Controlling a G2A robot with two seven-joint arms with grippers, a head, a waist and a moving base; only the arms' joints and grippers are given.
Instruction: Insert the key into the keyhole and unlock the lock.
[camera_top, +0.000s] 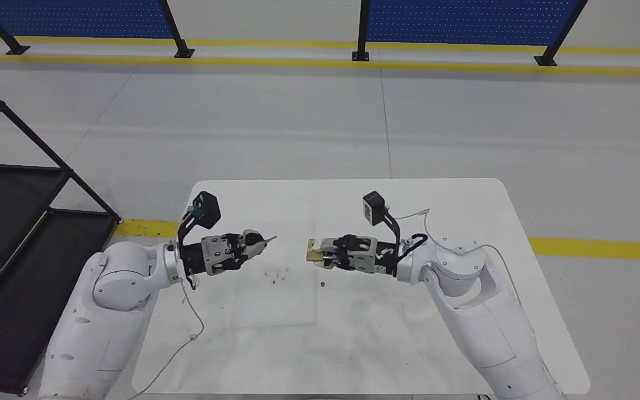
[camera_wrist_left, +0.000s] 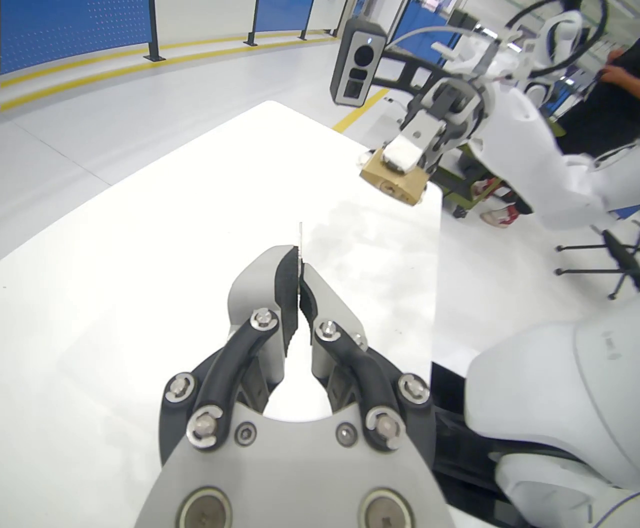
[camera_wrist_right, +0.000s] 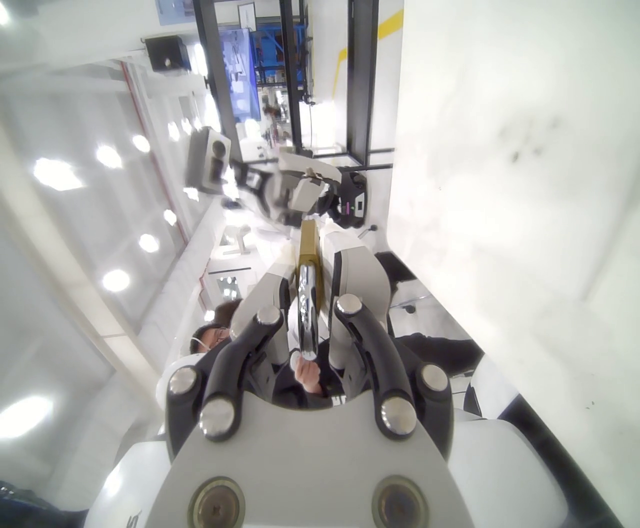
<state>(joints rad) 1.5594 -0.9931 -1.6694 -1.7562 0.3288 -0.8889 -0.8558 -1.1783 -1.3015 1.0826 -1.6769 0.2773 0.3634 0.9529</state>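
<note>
— Where does everything stand now?

— Your left gripper (camera_wrist_left: 300, 272) is closed tight on the thin silver metal key (camera_wrist_left: 300, 239), and the key points to the right. Your right gripper (camera_wrist_left: 410, 159) clamps the small brass padlock (camera_wrist_left: 400, 181) above the white surface (camera_wrist_left: 150, 225), with the round keyhole (camera_wrist_left: 387, 188) facing the key. Key and padlock are apart, not touching.

— What can go wrong from here?

— I think alignment is the main danger. The pads (camera_wrist_left: 286, 280) hold only a small part of the key, so if its tip meets the brass beside the keyhole, the key can turn or slide in the grip. The padlock also looks a little tilted against the line of the key. If you push like this, the key may jam or push the padlock out of the right gripper. Please correct the angle first, then approach slowly.
</note>
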